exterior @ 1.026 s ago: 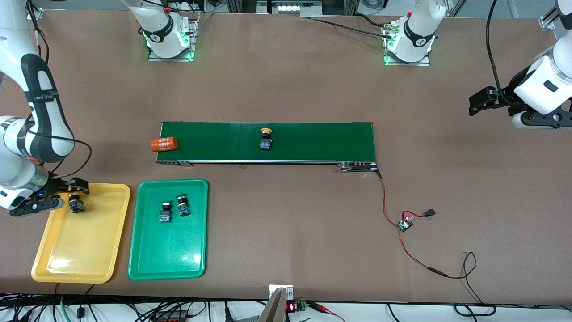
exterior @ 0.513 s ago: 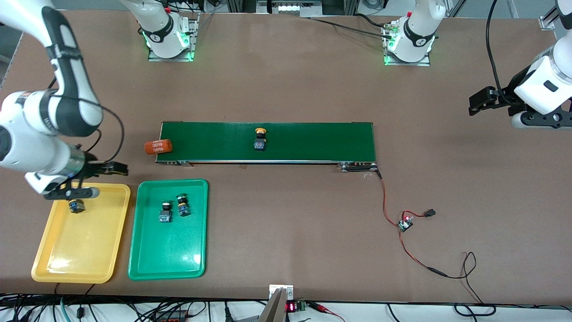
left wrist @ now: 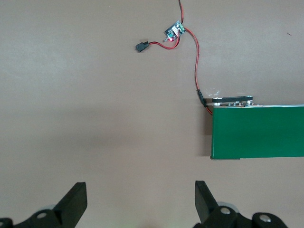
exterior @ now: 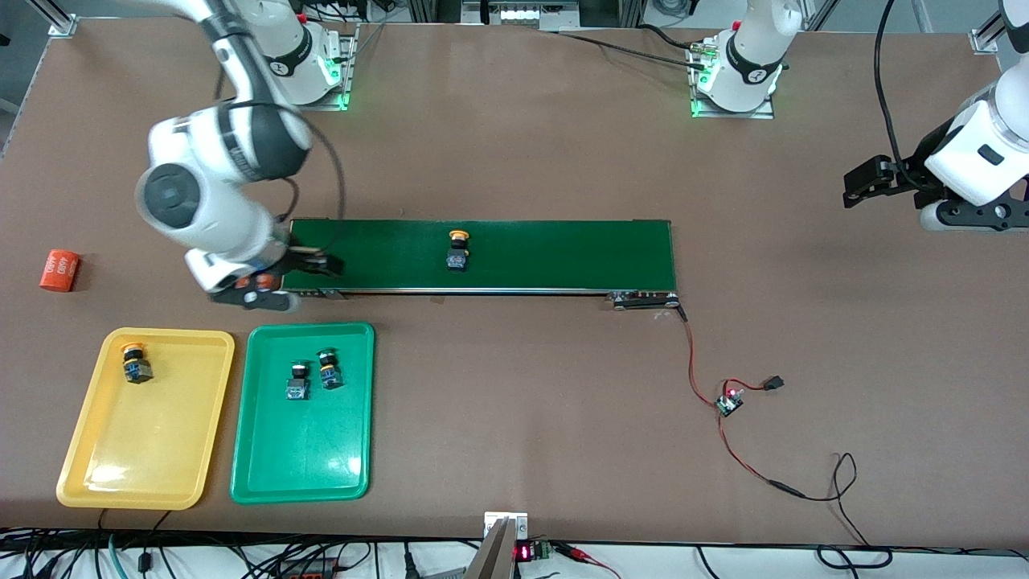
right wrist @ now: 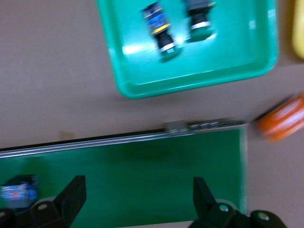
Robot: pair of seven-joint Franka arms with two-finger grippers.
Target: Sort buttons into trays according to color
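Note:
One yellow button (exterior: 133, 363) lies in the yellow tray (exterior: 173, 474). Two green buttons (exterior: 297, 380) (exterior: 327, 369) lie in the green tray (exterior: 301, 458). In the right wrist view they show (right wrist: 160, 28) (right wrist: 199, 19) in that tray (right wrist: 190, 78). Another yellow button (exterior: 458, 249) stands on the dark-green belt (exterior: 563, 253), and it shows in the right wrist view (right wrist: 19, 192). My right gripper (exterior: 309, 264) (right wrist: 137, 190) is open and empty over the belt's end toward the right arm. My left gripper (exterior: 864, 181) (left wrist: 140, 194) is open and empty and waits over bare table at the left arm's end.
An orange cylinder (exterior: 59, 270) with white print lies on the table at the right arm's end. A small circuit board (exterior: 730, 400) with red wires trails from the belt's other end. The yellow tray's edge (right wrist: 299, 28) shows in the right wrist view.
My right gripper let go of the yellow button in the yellow tray, rose, and swung over the belt's end. The belt's button drifted toward the right arm's end. The orange cylinder moved just off the belt.

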